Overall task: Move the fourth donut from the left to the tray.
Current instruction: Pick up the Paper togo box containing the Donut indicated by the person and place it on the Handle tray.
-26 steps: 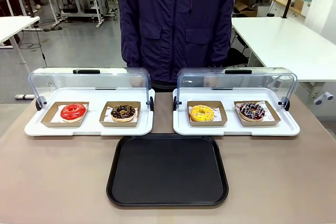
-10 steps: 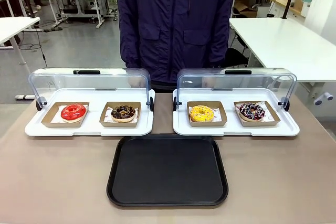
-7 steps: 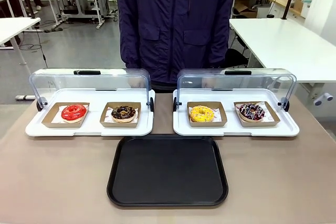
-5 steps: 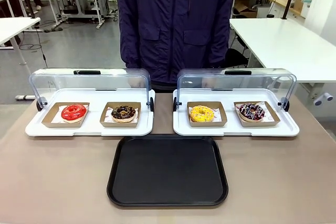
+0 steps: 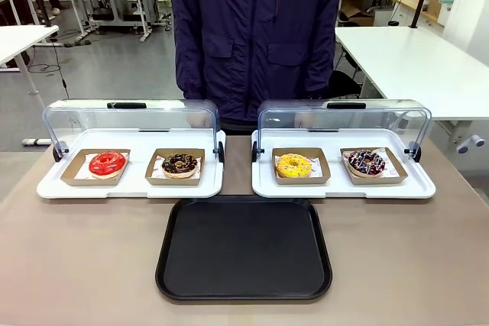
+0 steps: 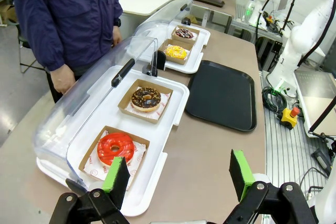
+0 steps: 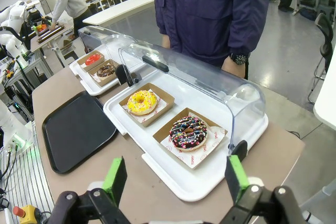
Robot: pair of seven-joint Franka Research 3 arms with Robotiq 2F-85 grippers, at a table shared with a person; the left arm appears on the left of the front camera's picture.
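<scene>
Sitting in a small brown cardboard holder (image 7: 212, 148), the fourth donut (image 7: 188, 131) has a dark chocolate glaze with white and pink stripes and coloured sprinkles. It lies at the centre of the right wrist view, on a white display tray (image 7: 163, 161). The right hand (image 7: 175, 177) is released, its fingers wide apart at the bottom edge, well away from the donut and not touching it. The left hand (image 6: 178, 174) is released too, with the donut well apart at the top of its frame, and the tray (image 5: 244, 248) lies on the table (image 5: 412, 265) at lower centre of the front view.
</scene>
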